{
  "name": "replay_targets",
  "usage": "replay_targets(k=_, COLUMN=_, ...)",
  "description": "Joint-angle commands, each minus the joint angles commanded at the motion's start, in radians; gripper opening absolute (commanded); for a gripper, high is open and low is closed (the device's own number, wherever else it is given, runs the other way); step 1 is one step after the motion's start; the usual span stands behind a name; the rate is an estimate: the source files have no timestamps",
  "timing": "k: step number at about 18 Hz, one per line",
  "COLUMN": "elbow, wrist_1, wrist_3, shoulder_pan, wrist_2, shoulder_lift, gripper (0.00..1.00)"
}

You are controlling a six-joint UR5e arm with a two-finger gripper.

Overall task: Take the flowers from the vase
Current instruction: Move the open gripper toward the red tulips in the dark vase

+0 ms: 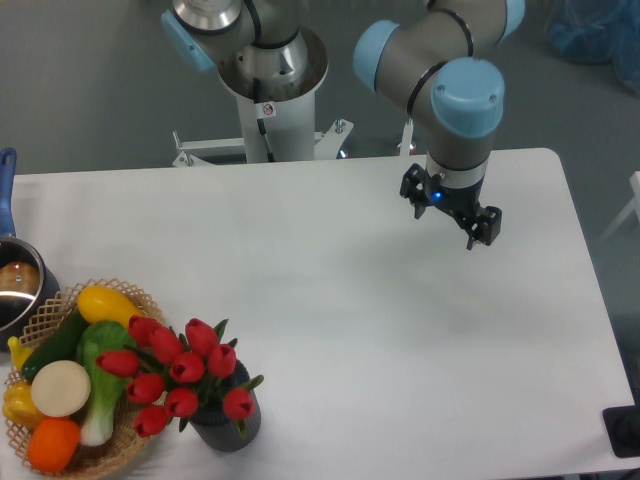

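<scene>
The flowers [182, 372], a bunch of red tulips with green leaves, stand in the vase [228, 428], a short dark cylinder near the table's front left. Their stems are hidden inside it. My gripper [446, 215] hangs above the table at the back right, far from the flowers. Its two dark fingers are spread apart and hold nothing.
A woven wicker basket [128, 452] with vegetables and fruit sits right beside the vase at the front left. A pot [18, 290] with a blue handle stands at the left edge. The robot base [270, 90] rises behind the table. The white table [400, 360] spreads between gripper and vase.
</scene>
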Motion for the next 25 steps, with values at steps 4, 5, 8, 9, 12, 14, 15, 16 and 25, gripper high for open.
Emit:
replay_targets(k=4, elbow=-0.036, wrist_1=0.062, wrist_3=0.003, shoulder_pan=0.001, wrist_2=-0.033, shoulder_lift=0.011, gripper=1.00)
replay_targets(k=5, elbow=-0.043, wrist_1=0.062, wrist_3=0.006, shoulder_pan=0.008, wrist_2=-0.095, shoulder_lift=0.031, gripper=1.00)
replay_targets(k=8, elbow=-0.100, wrist_1=0.059, wrist_3=-0.002, shoulder_pan=-0.002, wrist_2=-0.190, shoulder_lift=0.086, gripper=1.00)
replay_targets(k=9, elbow=-0.120, wrist_1=0.059, wrist_3=-0.003, shoulder_pan=-0.003, wrist_2=-0.195, shoulder_lift=0.097, gripper=1.00)
replay_targets(k=12, elbow=-0.123, wrist_1=0.059, wrist_3=-0.060, shoulder_pan=-0.031, wrist_2=-0.320, shoulder_lift=0.101, gripper=1.00)
replay_targets(k=14, elbow=-0.129, wrist_1=0.060, wrist_3=-0.081, shoulder_pan=-0.034, wrist_2=-0.470, shoulder_lift=0.120, gripper=1.00)
replay_targets(k=15, elbow=-0.129, wrist_1=0.059, wrist_3=-0.095, shoulder_pan=-0.038, wrist_2=-0.510, shoulder_lift=0.129, gripper=1.00)
replay_targets(k=16, elbow=-0.126, wrist_1=0.059, wrist_3=-0.115, shoulder_pan=-0.051, wrist_2=-0.540, shoulder_lift=0.129, gripper=1.00)
replay_targets(k=25, elbow=-0.024, wrist_1=0.060, wrist_3=-0.216, shoulder_pan=-0.195, wrist_2=-0.756, shoulder_lift=0.054, gripper=1.00)
